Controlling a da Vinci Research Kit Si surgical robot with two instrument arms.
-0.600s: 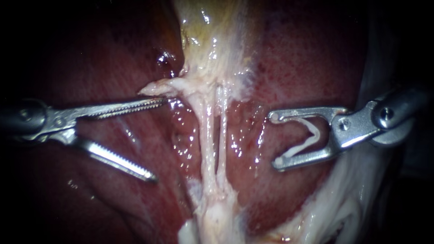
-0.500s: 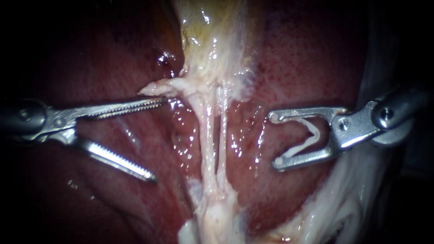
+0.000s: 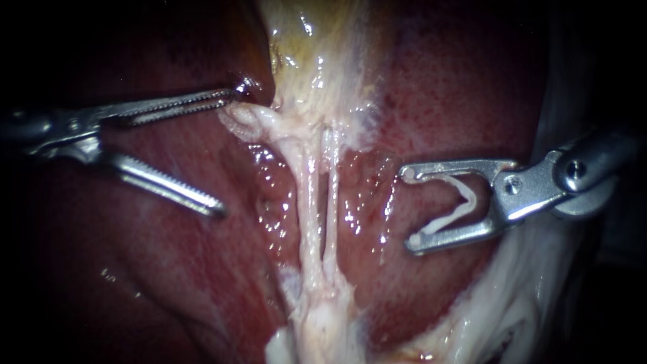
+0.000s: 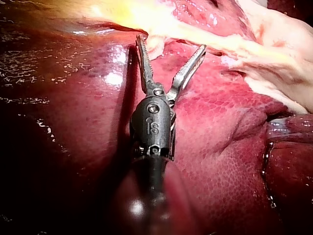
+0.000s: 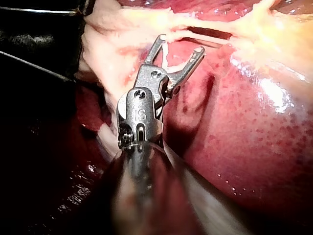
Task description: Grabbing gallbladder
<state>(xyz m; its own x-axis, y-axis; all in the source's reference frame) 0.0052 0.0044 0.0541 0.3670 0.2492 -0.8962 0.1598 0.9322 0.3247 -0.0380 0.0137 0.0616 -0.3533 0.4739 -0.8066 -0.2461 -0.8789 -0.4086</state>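
The gallbladder [image 3: 317,54] is the pale yellow tissue at the top centre, narrowing downward into two thin pale tubes [image 3: 317,202]. A pale flap [image 3: 246,120] sticks out leftward from its lower end. My left instrument [image 3: 232,148] has its toothed jaws open; the upper jaw lies just above the flap and the lower jaw hangs over the liver [image 3: 168,256]. In the left wrist view the left instrument [image 4: 170,44] is open with the flap [image 4: 156,46] between its jaw tips. My right instrument [image 3: 410,209] stands right of the tubes, its wide jaws holding a white clip [image 3: 458,202]; the right wrist view shows the same instrument [image 5: 180,44] and clip [image 5: 166,56].
Dark red liver [image 3: 458,87] surrounds the gallbladder on both sides. White fatty tissue [image 3: 499,303] runs along the lower right. A pale stump [image 3: 317,323] lies where the tubes join at the bottom.
My left instrument has moved up, still open, so its upper jaw now sits above the pale flap rather than below it. The flap has curled slightly. The right instrument has not moved.
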